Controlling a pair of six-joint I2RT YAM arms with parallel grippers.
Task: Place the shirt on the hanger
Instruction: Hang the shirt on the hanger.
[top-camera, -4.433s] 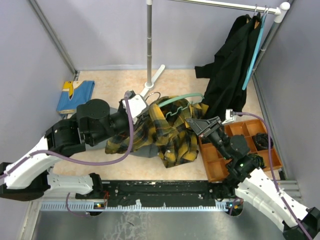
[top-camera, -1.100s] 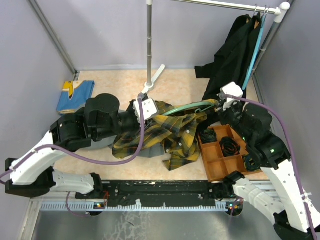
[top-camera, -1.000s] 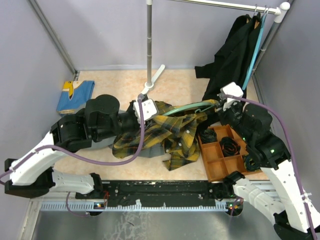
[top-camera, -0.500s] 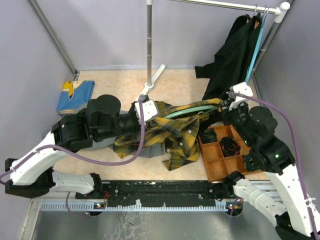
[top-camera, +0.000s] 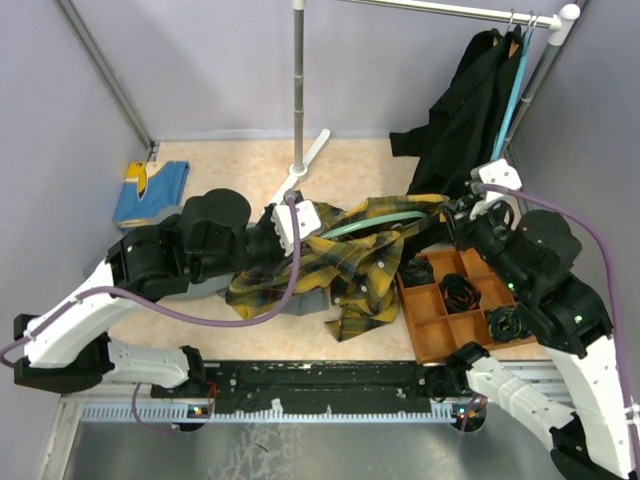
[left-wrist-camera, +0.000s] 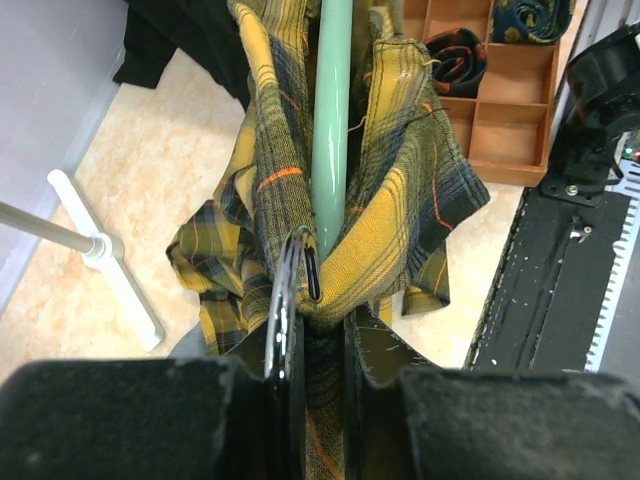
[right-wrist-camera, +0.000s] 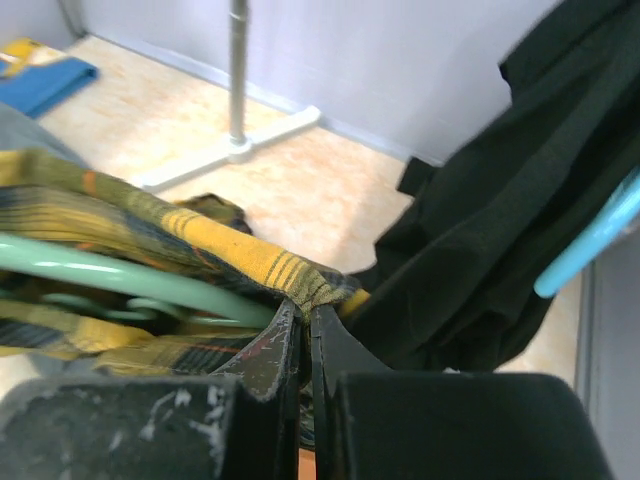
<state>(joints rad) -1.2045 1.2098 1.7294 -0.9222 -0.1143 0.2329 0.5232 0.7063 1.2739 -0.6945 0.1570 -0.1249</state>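
Observation:
The yellow and dark plaid shirt (top-camera: 345, 270) is held up bunched over mid-table between my grippers, draped over the pale teal-green hanger (top-camera: 372, 222). My left gripper (top-camera: 300, 224) is shut on a bundle of shirt fabric (left-wrist-camera: 385, 240). The hanger's green bar (left-wrist-camera: 330, 120) runs straight into that bundle at the fingertips. My right gripper (top-camera: 457, 211) is shut on the shirt's yellow-striped edge (right-wrist-camera: 250, 255), pinched thin between its jaws (right-wrist-camera: 306, 305) just right of the hanger's arm (right-wrist-camera: 120, 275). The hanger's hook is hidden.
A black garment (top-camera: 460, 130) hangs on a blue hanger (top-camera: 505, 100) from the rail at the far right, close behind my right gripper. The rack pole (top-camera: 298, 90) stands behind. A wooden compartment tray (top-camera: 415, 345) holds rolled items. Blue folded cloth (top-camera: 150, 190) lies far left.
My right gripper has moved right and away from me, drawing the shirt's edge along the hanger. My left gripper has closed further on the fabric and shifted slightly right.

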